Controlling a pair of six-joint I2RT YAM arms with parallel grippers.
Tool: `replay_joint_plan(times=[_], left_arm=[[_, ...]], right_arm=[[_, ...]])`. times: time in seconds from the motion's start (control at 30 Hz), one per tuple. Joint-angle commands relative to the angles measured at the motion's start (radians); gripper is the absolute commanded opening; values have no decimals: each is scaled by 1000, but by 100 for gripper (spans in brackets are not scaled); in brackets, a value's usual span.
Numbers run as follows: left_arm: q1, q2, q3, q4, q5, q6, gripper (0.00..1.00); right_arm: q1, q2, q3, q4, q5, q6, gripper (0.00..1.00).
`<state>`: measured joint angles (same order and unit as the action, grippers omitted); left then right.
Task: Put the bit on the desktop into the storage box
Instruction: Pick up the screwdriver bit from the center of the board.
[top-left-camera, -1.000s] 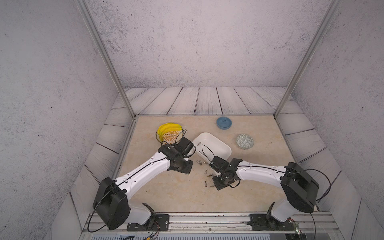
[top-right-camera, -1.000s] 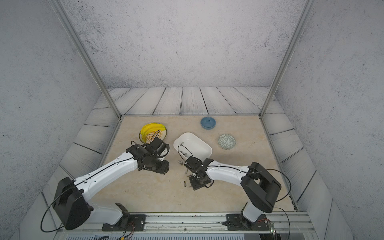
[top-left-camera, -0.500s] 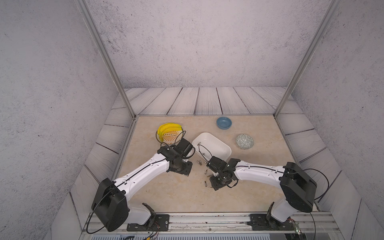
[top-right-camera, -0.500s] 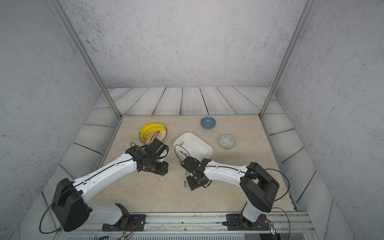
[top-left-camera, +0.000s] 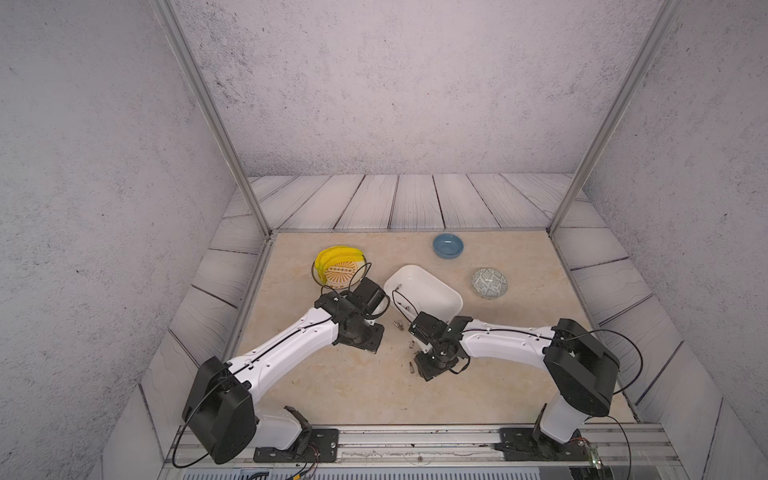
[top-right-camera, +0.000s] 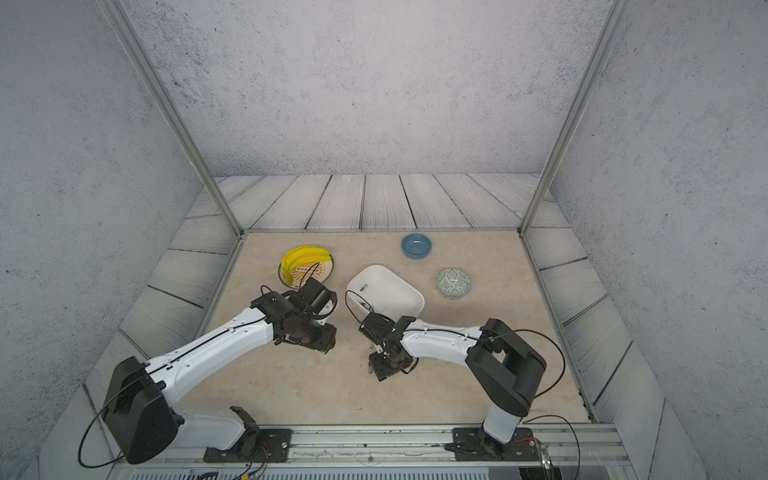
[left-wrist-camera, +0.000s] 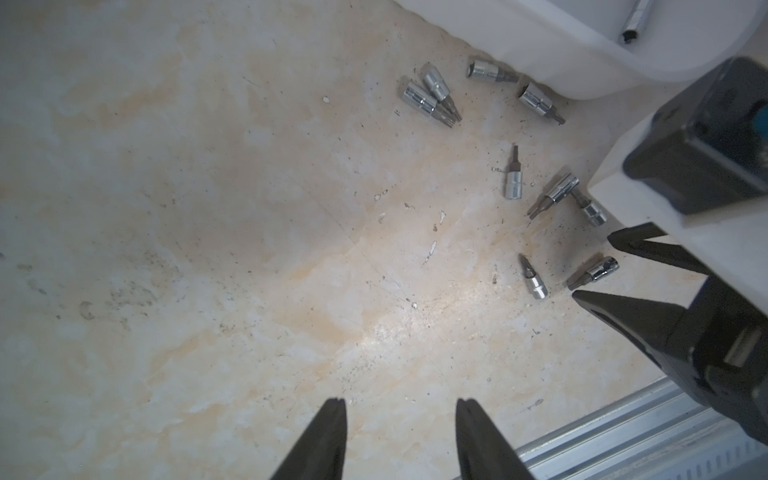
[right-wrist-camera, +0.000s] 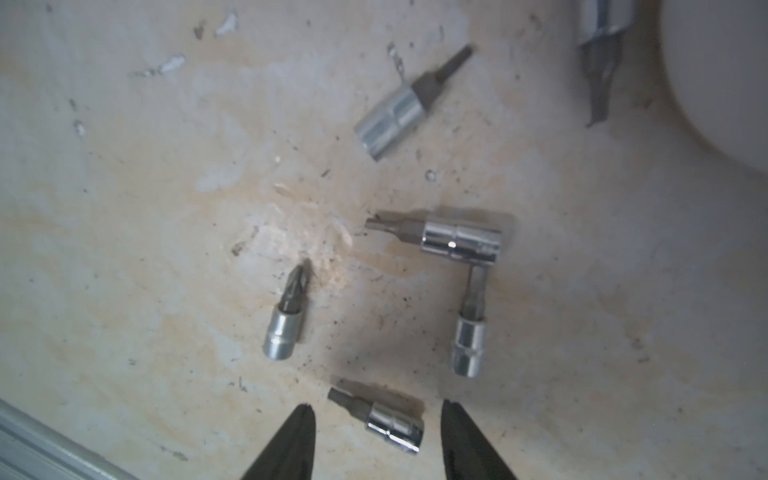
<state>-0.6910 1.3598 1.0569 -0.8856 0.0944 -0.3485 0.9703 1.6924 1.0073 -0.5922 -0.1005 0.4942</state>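
1. The beige, marble-patterned worktop (top-left-camera: 332, 386) carries a white shallow rectangular plastic storage box (top-left-camera: 432, 291) with rounded corners, set near its middle.
2. Loose chrome socket bits (left-wrist-camera: 514, 183) with dark tips lie flat on the worktop just beside the box's near corner. Nine show in the left wrist view, two of them touching side by side.
3. The right tool (right-wrist-camera: 376, 403) points down at the worktop with its black jaws spread. One short chrome bit with a dark hex tip (right-wrist-camera: 392, 424) lies flat between them, apart from both fingers.
4. The left tool (left-wrist-camera: 400, 402) hangs over bare worktop with its jaws spread, well apart from the scattered bits.
5. Inside the storage box lie a small metal piece (top-left-camera: 398, 286) by the left end wall and a slim metal rod (top-left-camera: 409, 309) by the near wall.
6. Left of the box, yellow bananas (top-left-camera: 332, 255) rest on a round patterned plate (top-left-camera: 343, 274).
7. A small blue round bowl (top-left-camera: 448, 245) stands beyond the box, and a grey-green patterned bowl (top-left-camera: 489, 283) stands to its right.
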Motion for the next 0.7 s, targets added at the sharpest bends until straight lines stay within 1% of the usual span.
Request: replay_joint_plan(times=[0.0,0.3,0.67], left_arm=[[5,-23,-16,-15,-11,-8,48],[5,-34,-27,-18,-22,-9,48],[5,-42,-37,-12,-12,-10,48]], right_arm=[[4,13,15,6,-14,-18,54],[11,23,-2,21,-44,-17,53],[64,20,-9,-61,31,-2,52]])
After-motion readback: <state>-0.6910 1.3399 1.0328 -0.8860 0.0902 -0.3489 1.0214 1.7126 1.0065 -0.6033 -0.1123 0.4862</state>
